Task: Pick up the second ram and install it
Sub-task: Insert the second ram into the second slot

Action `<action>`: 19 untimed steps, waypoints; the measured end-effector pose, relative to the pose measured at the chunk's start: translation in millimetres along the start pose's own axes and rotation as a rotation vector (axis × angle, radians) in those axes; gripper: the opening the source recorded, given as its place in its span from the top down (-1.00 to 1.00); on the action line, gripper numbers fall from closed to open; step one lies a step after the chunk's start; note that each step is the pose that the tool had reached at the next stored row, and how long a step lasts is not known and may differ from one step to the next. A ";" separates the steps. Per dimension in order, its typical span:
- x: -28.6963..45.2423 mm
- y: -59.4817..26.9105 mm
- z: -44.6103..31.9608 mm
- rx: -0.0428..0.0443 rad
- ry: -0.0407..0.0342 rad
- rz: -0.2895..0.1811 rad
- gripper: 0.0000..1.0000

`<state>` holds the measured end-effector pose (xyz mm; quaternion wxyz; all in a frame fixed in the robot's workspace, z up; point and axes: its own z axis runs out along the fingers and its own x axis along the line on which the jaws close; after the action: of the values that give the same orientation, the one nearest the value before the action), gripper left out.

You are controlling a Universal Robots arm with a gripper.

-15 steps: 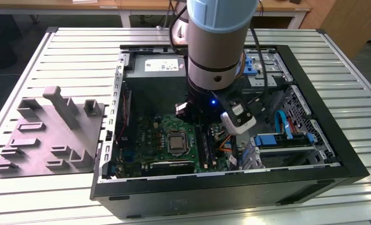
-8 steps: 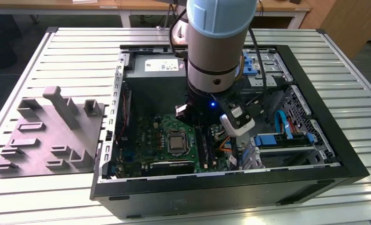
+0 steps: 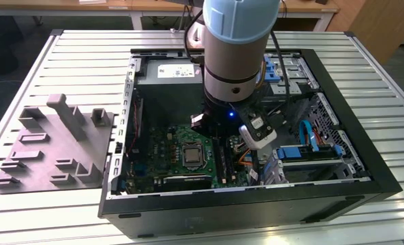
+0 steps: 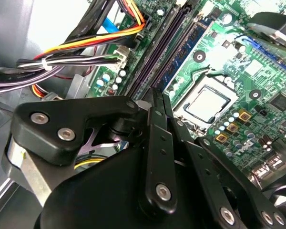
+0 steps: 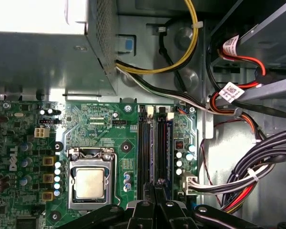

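Note:
My gripper [image 3: 215,133] hangs inside the open computer case, low over the green motherboard [image 3: 171,145]. In both wrist views its black fingers [image 4: 157,109] stand pressed together, shut, with nothing visible between them. Their tips [image 5: 156,187] sit over one end of the long black memory slots [image 5: 152,148], beside the silver processor socket [image 5: 89,183]. A dark blue ram strip [image 4: 186,47] with small chips stands seated along the slot row [image 4: 155,57], on the socket's side. Whether it is the second ram I cannot tell.
The grey power supply [image 5: 43,57] sits past the slots' far end. Cable bundles [image 4: 76,52] [image 5: 257,162] run close beside the slots. A drive cage with blue parts [image 3: 304,153] fills the case's side at the exterior view's right. A grey holder block [image 3: 52,148] lies outside the case.

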<state>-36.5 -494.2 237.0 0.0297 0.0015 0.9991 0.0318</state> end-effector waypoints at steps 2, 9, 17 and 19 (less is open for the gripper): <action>1.0 -0.1 1.9 0.0002 0.0001 0.000 0.76; 1.7 -0.3 5.6 0.0000 0.0002 -0.002 0.76; 1.8 -0.4 6.8 0.0000 0.0003 -0.003 0.76; 1.8 -0.4 6.9 -0.0009 0.0003 -0.003 0.76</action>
<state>-37.9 -494.1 230.0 0.0295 0.0000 0.9990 0.0322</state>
